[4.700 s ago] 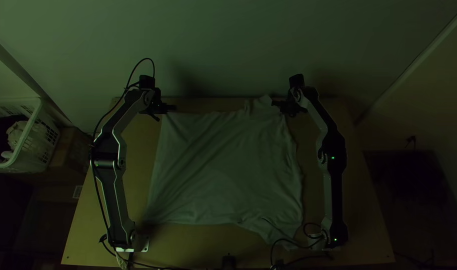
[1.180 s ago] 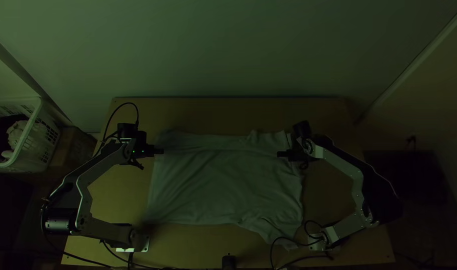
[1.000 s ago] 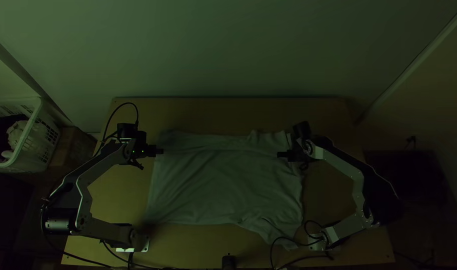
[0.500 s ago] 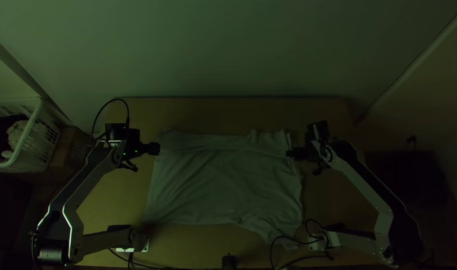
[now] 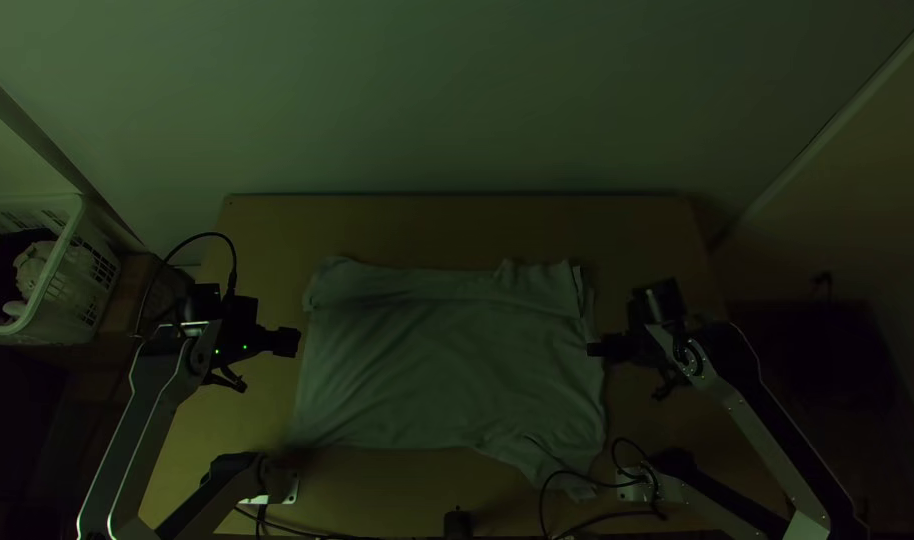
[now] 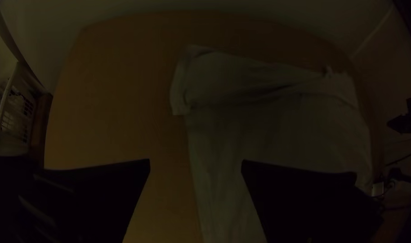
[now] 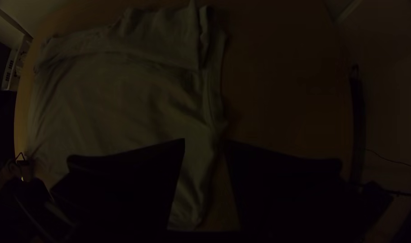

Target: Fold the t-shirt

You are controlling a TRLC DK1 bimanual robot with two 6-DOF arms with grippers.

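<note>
A: Where do we locate the t-shirt (image 5: 442,370)?

B: We find it on the counter (image 5: 457,228), between the two grippers. It lies spread, with a strip along its far edge folded over onto the body.

A: What condition do we record for the left gripper (image 5: 293,342)?

B: We log it as wide, fingers well separated, positioned just beside the shirt's left edge.

A: And the right gripper (image 5: 595,349)?

B: We log that as only partly open, fingertips at the shirt's right edge. They do not contact the fabric.
</note>
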